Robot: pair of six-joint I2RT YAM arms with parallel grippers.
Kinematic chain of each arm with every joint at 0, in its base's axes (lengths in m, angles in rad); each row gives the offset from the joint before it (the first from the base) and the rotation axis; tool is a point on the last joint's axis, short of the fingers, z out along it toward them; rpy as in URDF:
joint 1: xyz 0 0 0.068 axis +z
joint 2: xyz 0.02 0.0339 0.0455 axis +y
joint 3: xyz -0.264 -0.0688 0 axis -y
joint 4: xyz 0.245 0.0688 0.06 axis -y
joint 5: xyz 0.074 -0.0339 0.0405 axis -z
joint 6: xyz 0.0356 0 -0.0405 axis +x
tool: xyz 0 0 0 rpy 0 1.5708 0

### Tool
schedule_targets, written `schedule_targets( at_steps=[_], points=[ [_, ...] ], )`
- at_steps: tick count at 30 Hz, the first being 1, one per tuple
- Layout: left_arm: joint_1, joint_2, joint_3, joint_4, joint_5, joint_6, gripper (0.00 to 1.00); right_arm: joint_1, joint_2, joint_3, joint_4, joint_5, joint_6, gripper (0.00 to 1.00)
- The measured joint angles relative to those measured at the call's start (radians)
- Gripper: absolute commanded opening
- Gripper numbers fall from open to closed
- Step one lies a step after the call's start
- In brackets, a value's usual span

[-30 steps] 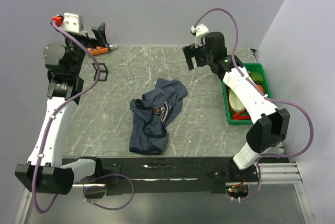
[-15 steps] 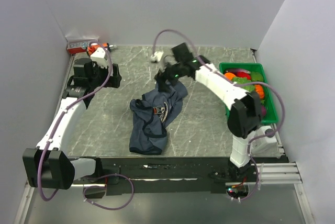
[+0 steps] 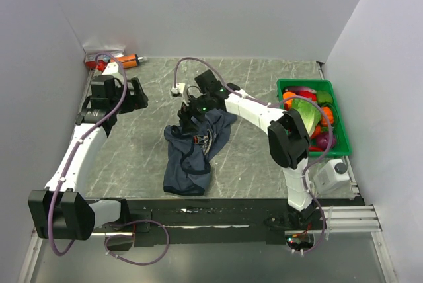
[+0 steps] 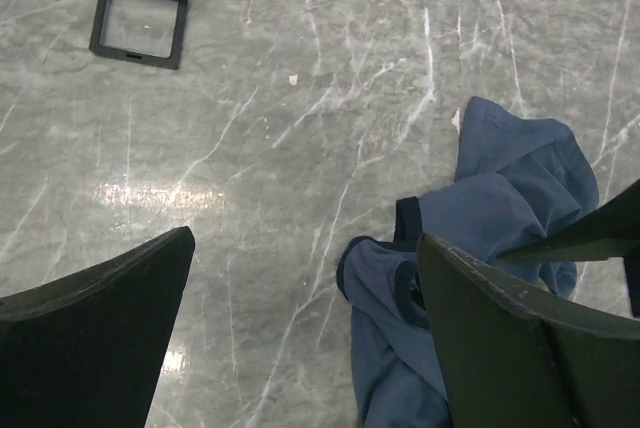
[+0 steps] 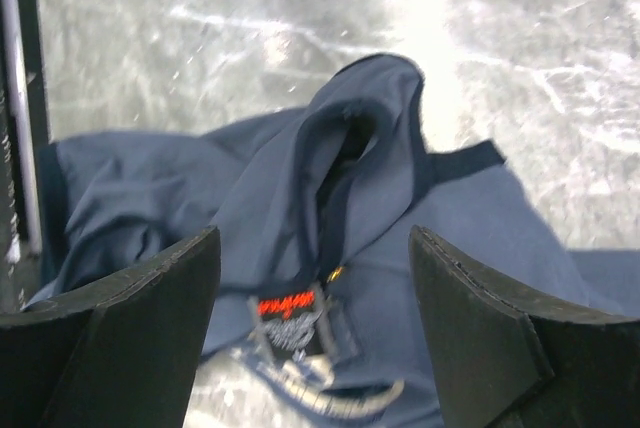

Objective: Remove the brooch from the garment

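Observation:
The garment (image 3: 192,154), a navy tank top, lies crumpled mid-table; it also shows in the left wrist view (image 4: 500,188). In the right wrist view its fabric (image 5: 240,188) fills much of the frame, with a red-lettered label and grey-white print. The brooch (image 5: 335,273) is a tiny gold speck beside the dark trim, just right of the label. My right gripper (image 3: 192,111) (image 5: 314,240) is open and hovers over the garment's upper part, jaws straddling the brooch without touching. My left gripper (image 3: 137,94) (image 4: 305,240) is open and empty, above bare table left of the garment.
A green bin (image 3: 305,83) of colourful toys stands at the right edge. An orange cylinder (image 3: 129,61) and a red-white item (image 3: 98,62) lie in the back left corner. A small black square open frame (image 4: 140,8) sits on the table behind the left gripper.
My right arm swung from the back right, leftwards and down, to above the garment. My left arm came out of the back left corner and now looks down at the table.

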Motion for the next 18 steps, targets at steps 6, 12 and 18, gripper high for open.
schedule_targets(
  at_steps=[6,12,18],
  points=[
    [0.04,-0.005,-0.002,-0.02,-0.021,-0.03,0.99,0.012,0.078,0.002,0.096,-0.002,0.067,0.85],
    [0.127,-0.024,-0.018,-0.042,-0.026,-0.053,0.99,0.039,0.191,0.051,0.106,0.002,0.116,0.78],
    [0.147,-0.079,-0.069,-0.054,-0.03,-0.061,0.98,0.051,0.239,0.095,0.139,-0.001,0.188,0.28]
  ],
)
